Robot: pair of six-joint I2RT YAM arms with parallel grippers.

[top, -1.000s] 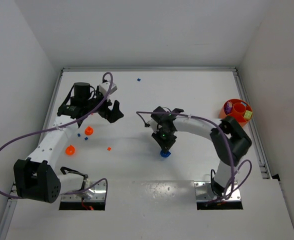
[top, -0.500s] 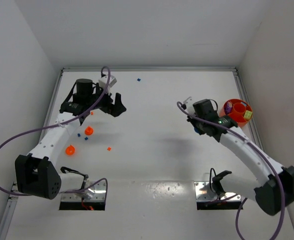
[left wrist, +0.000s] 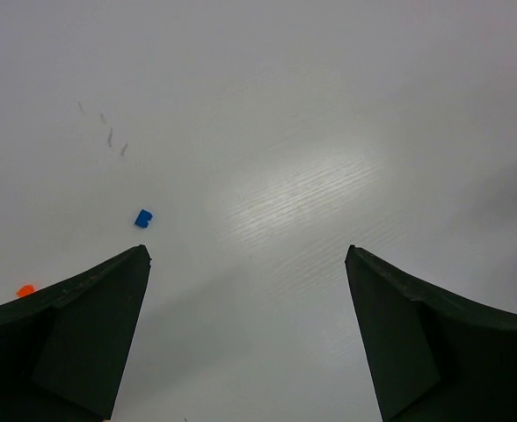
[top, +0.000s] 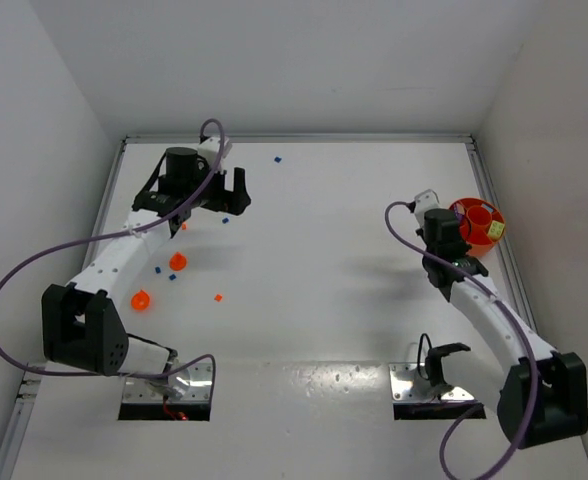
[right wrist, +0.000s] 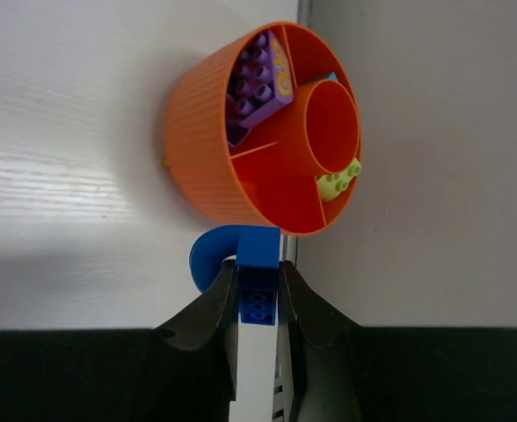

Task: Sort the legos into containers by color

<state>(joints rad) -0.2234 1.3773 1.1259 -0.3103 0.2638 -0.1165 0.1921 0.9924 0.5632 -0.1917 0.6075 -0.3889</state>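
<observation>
My right gripper (right wrist: 258,264) is shut on a blue cup (right wrist: 209,254), holding its studded blue block just in front of the orange bowl (right wrist: 197,149). In that bowl sit a purple lego (right wrist: 258,79), an orange cup (right wrist: 329,127) and a lime piece (right wrist: 339,182). From above, the right gripper (top: 442,232) hangs at the bowl's (top: 474,202) left side. My left gripper (top: 228,192) is open over the far left of the table. A blue lego (left wrist: 142,218) and an orange lego (left wrist: 25,290) lie just ahead of its left finger (left wrist: 83,316).
Two small orange cups (top: 177,262) (top: 141,299) stand at the left, with blue specks (top: 157,269) and an orange speck (top: 218,297) around them. Another blue lego (top: 277,158) lies near the back edge. The table's right rail (top: 504,260) runs just past the bowl.
My right arm has swung from the table's middle to the right, carrying the blue cup up to the orange bowl. The left gripper has drifted toward the back, still open.
</observation>
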